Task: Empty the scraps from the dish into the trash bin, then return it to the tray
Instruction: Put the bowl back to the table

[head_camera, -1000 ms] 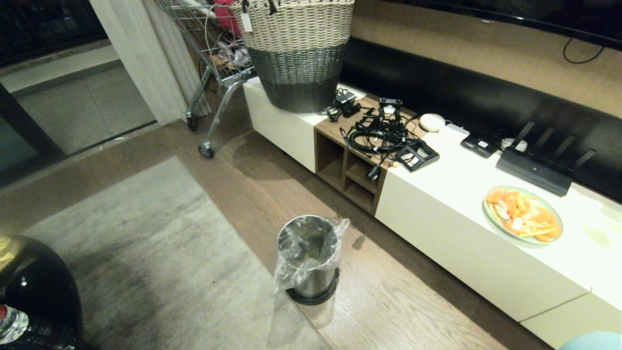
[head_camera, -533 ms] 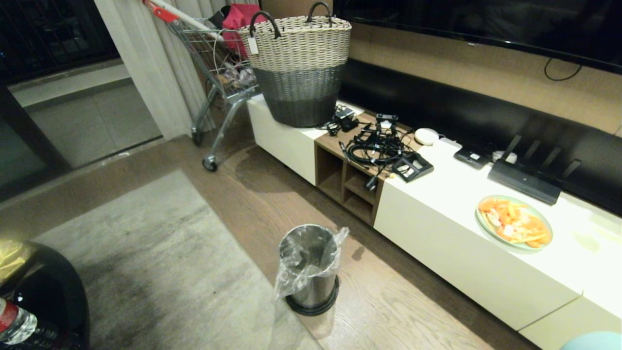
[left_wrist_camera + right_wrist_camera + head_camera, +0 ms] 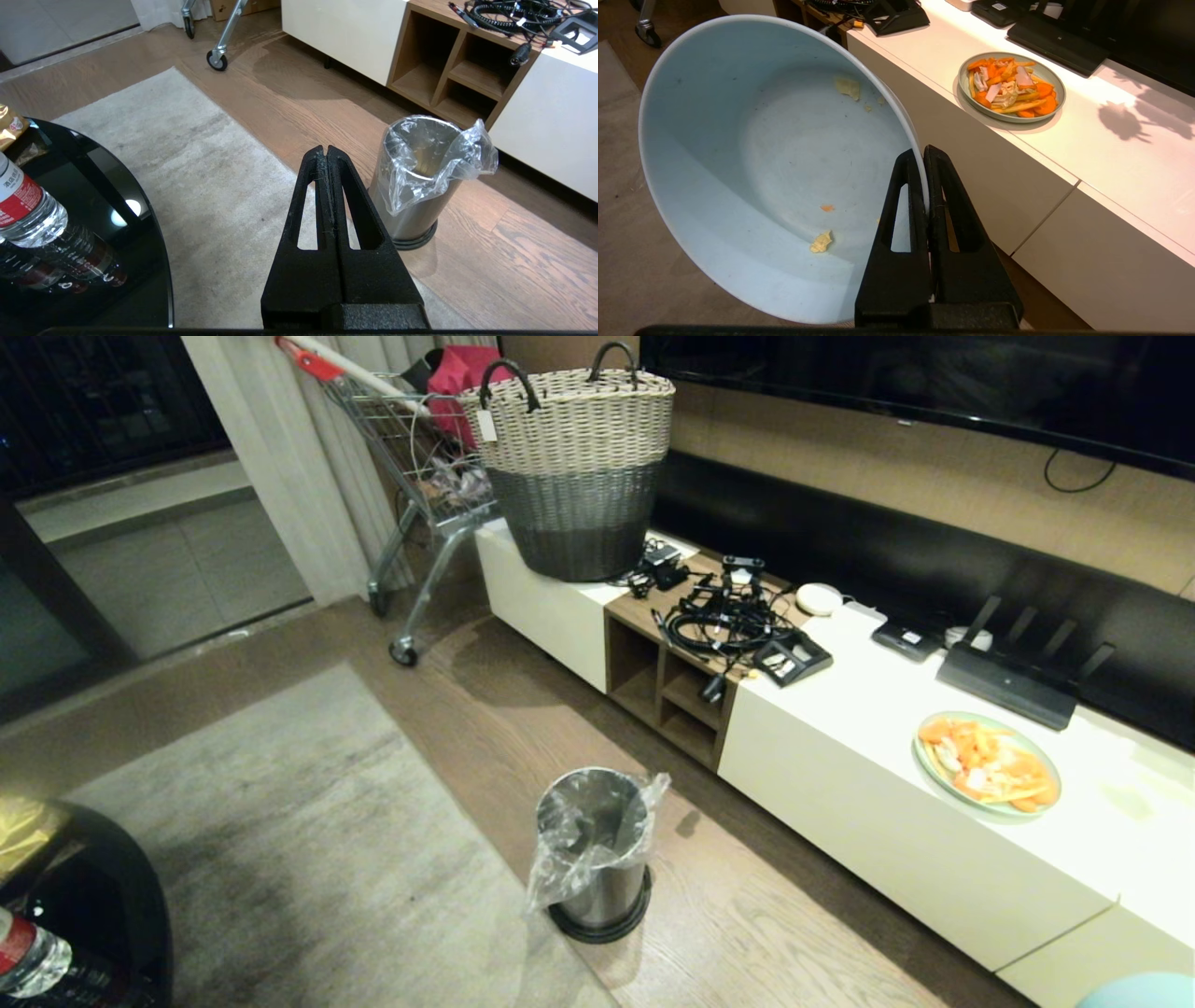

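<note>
Gripping the dish (image 3: 775, 168) by its rim, right pincer (image 3: 924, 154) is clamped on it; bowl tipped on edge, opening toward the wrist camera, all but a sliver (image 3: 1134, 991) cut off in head view. Several scraps (image 3: 821, 241) cling inside. Left pincer (image 3: 327, 151) closed, empty, above the rug near the one trash bin (image 3: 593, 845).

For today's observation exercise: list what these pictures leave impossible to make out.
- Tray: in no view.
- Dish: the head view's lower right edge cuts off all but a sliver; its underside faces away in the right wrist view.
- Trash bin: contents hidden by its crinkled liner and shadow in the head and left wrist views.
- Right pincer and left pincer: outside the head view.
</note>
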Available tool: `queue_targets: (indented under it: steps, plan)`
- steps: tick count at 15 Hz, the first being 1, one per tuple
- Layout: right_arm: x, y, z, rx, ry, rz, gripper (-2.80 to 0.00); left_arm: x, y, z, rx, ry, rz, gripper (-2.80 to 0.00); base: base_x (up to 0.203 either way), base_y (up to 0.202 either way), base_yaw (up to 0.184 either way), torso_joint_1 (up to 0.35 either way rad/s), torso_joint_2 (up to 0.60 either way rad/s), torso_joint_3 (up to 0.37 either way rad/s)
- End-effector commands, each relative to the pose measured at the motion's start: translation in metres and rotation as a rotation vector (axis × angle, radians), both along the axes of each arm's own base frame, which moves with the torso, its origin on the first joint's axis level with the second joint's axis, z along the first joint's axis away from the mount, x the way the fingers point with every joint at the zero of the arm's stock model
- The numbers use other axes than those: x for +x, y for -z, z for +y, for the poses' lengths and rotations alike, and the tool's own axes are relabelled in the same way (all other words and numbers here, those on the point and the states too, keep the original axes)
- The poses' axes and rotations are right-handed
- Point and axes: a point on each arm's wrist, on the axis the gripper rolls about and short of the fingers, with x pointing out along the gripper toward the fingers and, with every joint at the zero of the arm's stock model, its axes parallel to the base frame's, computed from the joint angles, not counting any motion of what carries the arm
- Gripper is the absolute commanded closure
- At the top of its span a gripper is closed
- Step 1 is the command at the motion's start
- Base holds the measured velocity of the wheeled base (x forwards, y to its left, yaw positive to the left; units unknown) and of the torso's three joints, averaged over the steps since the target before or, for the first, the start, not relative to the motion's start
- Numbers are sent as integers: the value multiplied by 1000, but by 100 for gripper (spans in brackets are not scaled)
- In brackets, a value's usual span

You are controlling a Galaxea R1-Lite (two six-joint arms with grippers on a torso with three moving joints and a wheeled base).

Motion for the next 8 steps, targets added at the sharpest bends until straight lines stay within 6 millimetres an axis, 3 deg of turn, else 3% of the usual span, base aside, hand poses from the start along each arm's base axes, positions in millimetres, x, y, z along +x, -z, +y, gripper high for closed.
queue_targets:
  steps: [1, 8]
  plan:
    - [0, 0, 0, -2, -1, 1, 0, 0, 0, 0, 0, 0, -1, 0, 0, 0, 0, 0, 0, 0]
    - [0, 0, 0, 1, -1, 2, 0, 0, 0, 0, 0, -1, -1, 0, 0, 0, 0, 0, 0, 0]
